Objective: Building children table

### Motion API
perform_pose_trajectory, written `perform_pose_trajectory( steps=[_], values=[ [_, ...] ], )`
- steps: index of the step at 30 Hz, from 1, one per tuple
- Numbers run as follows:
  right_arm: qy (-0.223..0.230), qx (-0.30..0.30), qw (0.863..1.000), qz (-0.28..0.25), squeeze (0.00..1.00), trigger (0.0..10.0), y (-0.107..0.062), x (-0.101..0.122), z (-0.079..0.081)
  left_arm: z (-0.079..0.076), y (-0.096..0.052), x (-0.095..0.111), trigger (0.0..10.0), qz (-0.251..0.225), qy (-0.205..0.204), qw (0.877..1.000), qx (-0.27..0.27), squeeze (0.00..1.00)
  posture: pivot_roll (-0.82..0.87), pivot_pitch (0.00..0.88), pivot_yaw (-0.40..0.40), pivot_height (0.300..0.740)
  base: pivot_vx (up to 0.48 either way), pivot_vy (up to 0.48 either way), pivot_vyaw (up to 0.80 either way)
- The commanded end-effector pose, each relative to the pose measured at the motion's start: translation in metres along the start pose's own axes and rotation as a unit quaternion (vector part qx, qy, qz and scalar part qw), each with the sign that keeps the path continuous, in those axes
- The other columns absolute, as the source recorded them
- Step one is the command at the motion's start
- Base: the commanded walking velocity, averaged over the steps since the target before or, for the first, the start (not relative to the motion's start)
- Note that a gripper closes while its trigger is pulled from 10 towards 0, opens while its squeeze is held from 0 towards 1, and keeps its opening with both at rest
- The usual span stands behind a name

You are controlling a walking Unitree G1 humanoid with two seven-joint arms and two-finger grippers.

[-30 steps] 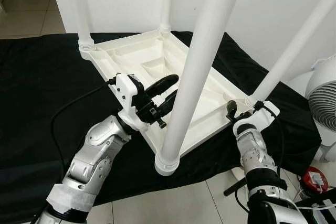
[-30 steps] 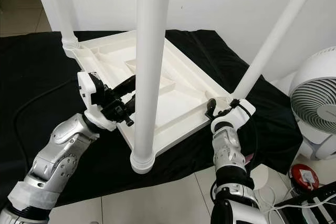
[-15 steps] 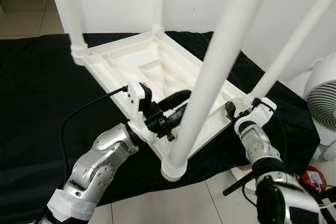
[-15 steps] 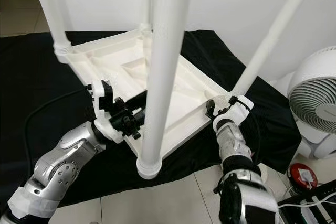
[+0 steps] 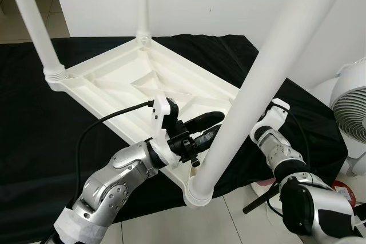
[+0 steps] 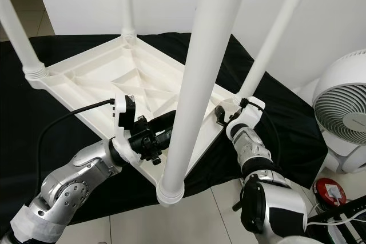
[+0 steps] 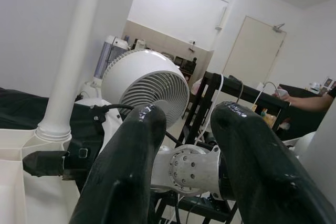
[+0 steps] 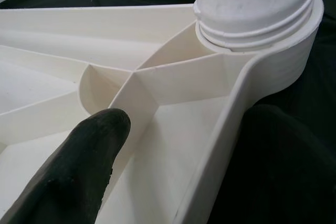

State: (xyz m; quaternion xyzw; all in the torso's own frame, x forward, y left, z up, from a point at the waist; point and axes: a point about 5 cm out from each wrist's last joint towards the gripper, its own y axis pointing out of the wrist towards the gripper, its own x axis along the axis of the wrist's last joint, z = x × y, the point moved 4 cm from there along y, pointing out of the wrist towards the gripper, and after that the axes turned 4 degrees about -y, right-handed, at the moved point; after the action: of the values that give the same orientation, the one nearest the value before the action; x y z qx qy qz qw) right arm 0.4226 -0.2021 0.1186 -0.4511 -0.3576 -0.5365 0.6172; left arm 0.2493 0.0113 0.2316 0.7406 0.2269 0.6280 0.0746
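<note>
The white children's table point(image 5: 114, 78) lies upside down on a black cloth point(image 5: 34, 135), all legs standing up. The near leg point(image 5: 251, 95) rises from its socket point(image 5: 197, 192) at the front corner. My left gripper point(image 5: 217, 124) reaches over the front rim beside that leg, open, nothing between its fingers point(image 7: 131, 145). My right gripper point(image 6: 226, 112) sits at the right corner, against the rim by the right leg's socket point(image 8: 257, 9). The right wrist view looks across the ribbed underside point(image 8: 157, 87) toward that socket.
A white fan point(image 5: 354, 101) stands on the tiled floor to the right, past the cloth's edge. A red object point(image 6: 331, 190) and cables lie by it. A white wall is behind the table. A person's arm point(image 7: 310, 102) rests on a desk far off.
The table has turned: its far left corner swung left and toward me, the near leg moved right. My left gripper went right along with the rim. The right gripper stays at its corner.
</note>
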Motion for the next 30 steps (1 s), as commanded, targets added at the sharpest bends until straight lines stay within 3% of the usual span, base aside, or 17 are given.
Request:
perform_pose_trajectory(
  steps=[1,7,12,18,24,25,30],
  values=[
    [-0.014,0.035,0.999,-0.005,0.0,10.0,0.004,0.004,0.017,-0.018,0.004,-0.001,10.0,0.007,-0.001,0.997,-0.078,0.0,0.06,0.057,-0.061,0.74,0.0,0.0,0.0],
    [-0.031,0.068,0.997,0.006,0.0,10.0,0.007,0.003,0.035,-0.018,0.005,0.0,10.0,0.013,-0.001,0.997,-0.079,0.0,0.06,0.062,-0.049,0.74,0.0,0.0,0.0],
    [-0.118,0.165,0.979,0.026,0.0,10.0,0.007,-0.011,0.079,-0.017,0.013,-0.001,10.0,0.019,0.008,0.997,-0.078,0.0,0.06,0.074,-0.043,0.74,0.0,0.0,0.0],
    [-0.153,0.202,0.967,0.036,0.0,10.0,0.004,-0.02,0.091,-0.019,0.015,-0.001,10.0,0.016,0.007,0.997,-0.074,0.0,0.06,0.084,-0.041,0.74,0.0,0.0,0.0],
    [-0.151,0.128,0.98,0.011,0.0,10.0,0.006,-0.012,0.064,-0.018,0.016,-0.002,10.0,0.015,0.007,0.998,-0.061,0.0,0.06,0.098,-0.046,0.74,0.0,0.0,0.0],
    [-0.135,0.087,0.987,-0.012,0.0,10.0,0.005,-0.005,0.047,-0.014,0.015,-0.002,10.0,0.015,0.014,0.999,-0.047,0.0,0.06,0.101,-0.047,0.74,0.0,0.0,0.0],
    [-0.114,0.053,0.99,-0.057,0.0,10.0,0.0,0.003,0.027,-0.004,0.014,-0.003,10.0,0.016,0.03,0.999,-0.012,0.0,0.06,0.109,-0.045,0.74,0.0,0.0,0.0]
  ],
)
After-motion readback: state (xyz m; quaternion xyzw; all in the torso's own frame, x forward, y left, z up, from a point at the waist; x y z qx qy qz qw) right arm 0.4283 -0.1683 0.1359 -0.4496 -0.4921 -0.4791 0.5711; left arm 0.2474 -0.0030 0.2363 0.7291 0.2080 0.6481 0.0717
